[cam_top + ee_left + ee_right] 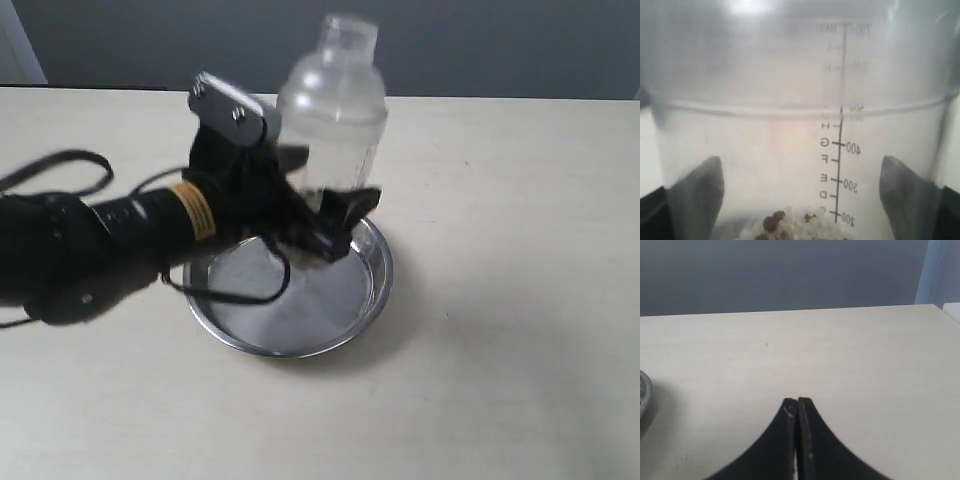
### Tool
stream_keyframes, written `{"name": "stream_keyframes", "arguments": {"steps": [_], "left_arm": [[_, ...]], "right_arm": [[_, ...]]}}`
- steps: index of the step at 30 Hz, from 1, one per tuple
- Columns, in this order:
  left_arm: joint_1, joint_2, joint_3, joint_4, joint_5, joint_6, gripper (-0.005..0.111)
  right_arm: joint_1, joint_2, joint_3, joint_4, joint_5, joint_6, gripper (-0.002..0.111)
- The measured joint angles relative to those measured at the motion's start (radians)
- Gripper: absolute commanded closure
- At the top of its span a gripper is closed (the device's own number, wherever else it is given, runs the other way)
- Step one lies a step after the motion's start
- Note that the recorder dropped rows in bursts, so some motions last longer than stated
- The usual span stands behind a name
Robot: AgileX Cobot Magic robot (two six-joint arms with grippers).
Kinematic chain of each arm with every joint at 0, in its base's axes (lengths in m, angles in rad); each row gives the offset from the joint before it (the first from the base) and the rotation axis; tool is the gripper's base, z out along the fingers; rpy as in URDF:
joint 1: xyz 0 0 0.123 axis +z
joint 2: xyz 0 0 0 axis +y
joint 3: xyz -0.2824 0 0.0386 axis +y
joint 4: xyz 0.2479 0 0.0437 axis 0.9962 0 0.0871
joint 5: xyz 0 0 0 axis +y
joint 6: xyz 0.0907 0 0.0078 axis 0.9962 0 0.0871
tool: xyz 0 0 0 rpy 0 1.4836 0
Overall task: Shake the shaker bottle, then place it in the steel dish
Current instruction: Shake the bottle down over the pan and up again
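The clear shaker bottle (333,110) stands upright above the far rim of the steel dish (300,310), held in my left gripper (325,200), which is spread wide around its lower body. Up close the bottle (790,100) fills the left wrist view, with a printed scale and brown granules (775,222) at its base. Both fingers (700,195) press its sides. Whether the bottle's base touches the dish is hidden by the gripper. My right gripper (797,402) is shut on nothing over bare table; only the dish's edge (643,390) shows in that view.
The pale table (500,350) stretches around the dish, with a grey wall behind. A black cable (60,165) trails from the left arm across the table's left side. The right arm does not show in the exterior view.
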Motion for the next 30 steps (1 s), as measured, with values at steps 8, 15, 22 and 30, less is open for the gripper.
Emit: {"name": "stream_keyframes", "arguments": {"steps": [8, 15, 22, 30], "left_arm": [[0.0, 0.033, -0.001, -0.095, -0.055, 0.026, 0.106], [0.0, -0.052, -0.063, -0.035, -0.031, 0.016, 0.106], [0.004, 0.08, -0.018, -0.006, 0.052, 0.063, 0.106], [0.004, -0.061, -0.11, -0.038, 0.037, 0.071, 0.106]], "right_arm": [[0.0, 0.0, 0.0, 0.0, 0.0, 0.0, 0.109], [0.0, 0.0, 0.0, 0.0, 0.0, 0.0, 0.109], [0.0, 0.0, 0.0, 0.0, 0.0, 0.0, 0.109], [0.0, 0.0, 0.0, 0.0, 0.0, 0.0, 0.109]]}}
